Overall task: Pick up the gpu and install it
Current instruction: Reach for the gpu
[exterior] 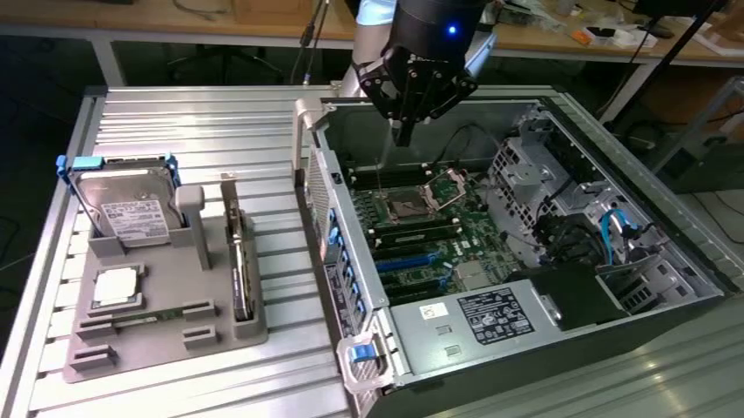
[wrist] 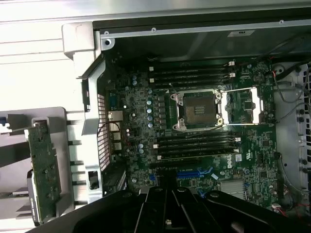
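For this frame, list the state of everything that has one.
computer case: side open.
gripper: fingers shut, empty, over the computer case.
gpu: on edge in the grey holder, not yet picked up.
hard drive: upright in the grey holder.
CPU socket: open, looks empty.

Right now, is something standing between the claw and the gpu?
The claw hangs over the case; the gpu stands edge-on in the gray holder outside. The case's rear wall lies between them, and the claw seems higher than its rim.
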Robot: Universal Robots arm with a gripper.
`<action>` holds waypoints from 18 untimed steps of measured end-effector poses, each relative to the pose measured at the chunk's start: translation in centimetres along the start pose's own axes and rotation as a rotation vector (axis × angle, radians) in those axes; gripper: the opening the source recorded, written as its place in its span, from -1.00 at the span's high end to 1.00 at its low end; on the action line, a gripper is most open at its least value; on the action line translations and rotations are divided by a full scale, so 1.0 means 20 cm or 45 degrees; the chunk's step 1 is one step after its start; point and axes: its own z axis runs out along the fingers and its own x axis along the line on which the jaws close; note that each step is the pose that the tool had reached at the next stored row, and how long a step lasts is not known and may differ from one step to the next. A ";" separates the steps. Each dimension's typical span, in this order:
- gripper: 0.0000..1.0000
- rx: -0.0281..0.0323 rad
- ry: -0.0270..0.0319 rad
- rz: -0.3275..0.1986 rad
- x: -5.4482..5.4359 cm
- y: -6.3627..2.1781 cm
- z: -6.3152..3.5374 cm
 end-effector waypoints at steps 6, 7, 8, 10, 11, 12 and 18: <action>0.79 0.0000 0.0001 0.000 0.01 -0.001 0.000; 0.79 0.0002 0.0001 0.000 0.01 -0.001 -0.001; 0.79 0.0000 0.0000 0.000 0.01 -0.001 0.000; 0.79 0.0000 0.0000 0.000 0.02 -0.002 -0.001; 0.79 0.0001 0.0000 0.000 0.03 -0.002 -0.001; 0.79 0.0000 0.0001 0.000 0.03 -0.003 -0.001; 0.79 0.0001 0.0001 0.000 0.05 -0.004 -0.001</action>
